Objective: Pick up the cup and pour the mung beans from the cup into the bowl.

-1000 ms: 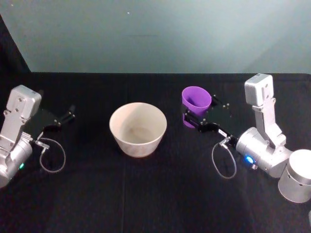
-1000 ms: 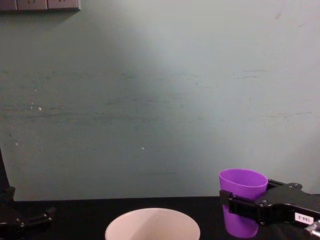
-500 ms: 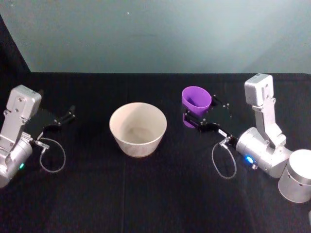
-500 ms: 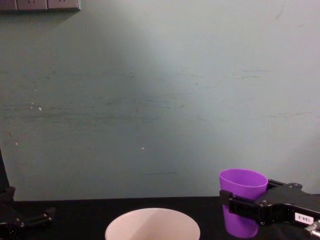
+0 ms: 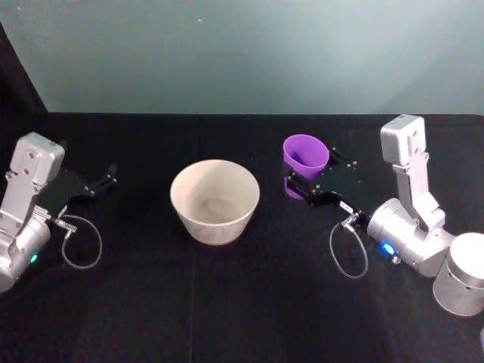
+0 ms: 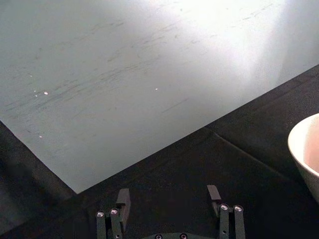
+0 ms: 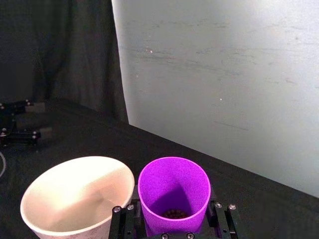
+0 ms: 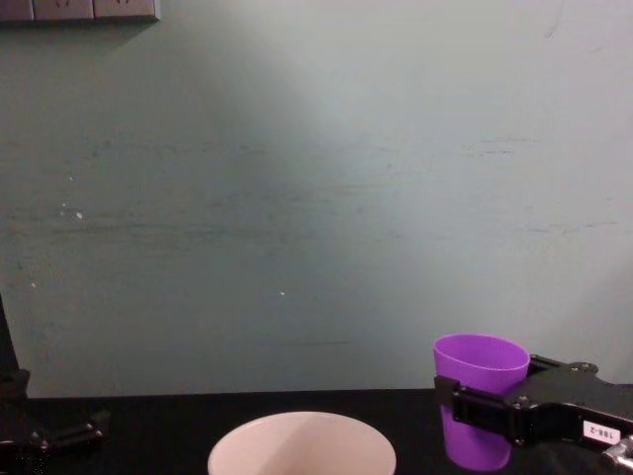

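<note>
Cup [image 5: 305, 160] upright, its long axis vertical, sits between the jaws of the right gripper [image 5: 311, 175], which reaches in from the right of the black table [image 5: 227, 302]. The jaws are pressed against the purple wall from either side, one finger crossing the near face below the rim and the other behind. Whether the base rests on the cloth or hangs just clear of it cannot be told.

A small heap of dark mung beans [image 7: 173, 214] lies at the bottom of the cup. The bowl [image 5: 215, 219] stands just beside the cup, to its left and slightly nearer, mouth up and broad. By that layout the pour likely calls for a lift and a tilt leftward over the pale rim, and the right arm is plainly the closer one.

The left gripper [image 5: 102, 184] sits parked at the table's left, well apart from the bowl, jaws spread and holding nothing.
</note>
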